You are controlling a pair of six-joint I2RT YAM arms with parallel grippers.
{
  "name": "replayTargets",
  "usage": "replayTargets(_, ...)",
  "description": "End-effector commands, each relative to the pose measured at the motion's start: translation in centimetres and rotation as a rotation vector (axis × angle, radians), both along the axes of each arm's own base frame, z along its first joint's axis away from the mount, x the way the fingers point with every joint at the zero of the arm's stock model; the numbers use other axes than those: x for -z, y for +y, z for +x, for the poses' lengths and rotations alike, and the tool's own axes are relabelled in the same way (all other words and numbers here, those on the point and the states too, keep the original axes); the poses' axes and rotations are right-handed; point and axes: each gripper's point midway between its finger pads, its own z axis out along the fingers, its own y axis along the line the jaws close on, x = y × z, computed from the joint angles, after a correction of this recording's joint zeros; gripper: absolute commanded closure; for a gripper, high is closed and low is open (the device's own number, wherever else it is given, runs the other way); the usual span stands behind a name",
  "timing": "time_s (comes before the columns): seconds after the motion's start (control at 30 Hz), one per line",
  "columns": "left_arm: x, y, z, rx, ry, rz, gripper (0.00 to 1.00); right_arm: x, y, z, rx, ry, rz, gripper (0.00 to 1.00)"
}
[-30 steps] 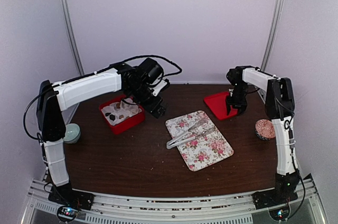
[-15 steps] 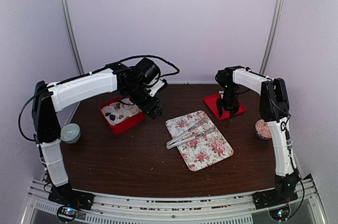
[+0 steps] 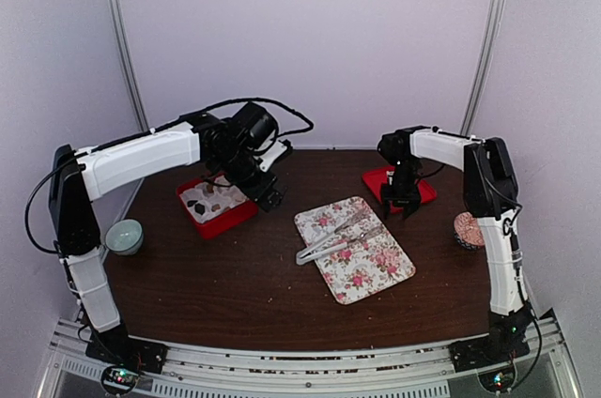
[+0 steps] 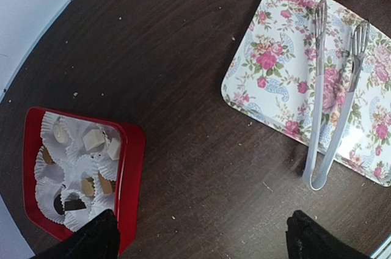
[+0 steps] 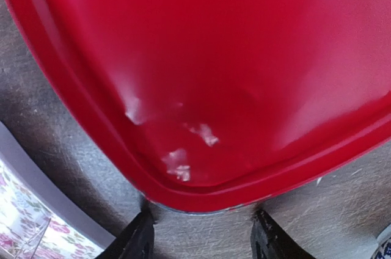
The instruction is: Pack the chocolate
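Chocolate (image 4: 73,204) lies in paper cups (image 4: 46,189) inside the red box (image 4: 131,167), beside one finger of your left gripper (image 4: 201,237). Its jaws are spread wide and hold nothing. You have about seven lumps, one tongs (image 4: 317,118) and one flowered tray (image 4: 256,88). The left arm reaches forward with its wrist down. Your right gripper (image 5: 203,244) points down at the red lid (image 5: 214,57) corner, half-open and holding nothing.

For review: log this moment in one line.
left tool open near red box of chocolate; right tool open at red lid; tongs on floral tray
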Motion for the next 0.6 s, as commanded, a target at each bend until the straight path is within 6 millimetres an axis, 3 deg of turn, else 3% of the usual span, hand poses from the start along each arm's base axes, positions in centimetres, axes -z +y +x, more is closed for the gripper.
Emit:
replayTargets(0.0,-1.7,0.3,0.4,0.002,-0.052,-0.036,0.02,0.1,1.5,-0.4,0.021,-0.004,0.073,0.45)
replayTargets(0.2,-1.5,0.7,0.1,0.002,-0.047,-0.033,0.02,-6.8,2.6,2.6,-0.011,-0.215,0.144,0.43)
replayTargets(0.27,-1.5,0.8,0.1,0.002,-0.045,-0.033,0.02,-8.2,2.6,3.7,-0.018,-0.271,0.147,0.43)
replayTargets(0.37,-1.4,0.9,0.0,0.003,-0.043,-0.033,0.02,-8.4,3.1,4.8,-0.033,-0.297,0.153,0.43)
replayTargets(0.57,-1.5,1.3,0.0,0.000,-0.045,-0.028,0.02,-5.8,3.6,5.8,-0.056,-0.262,0.141,0.44)
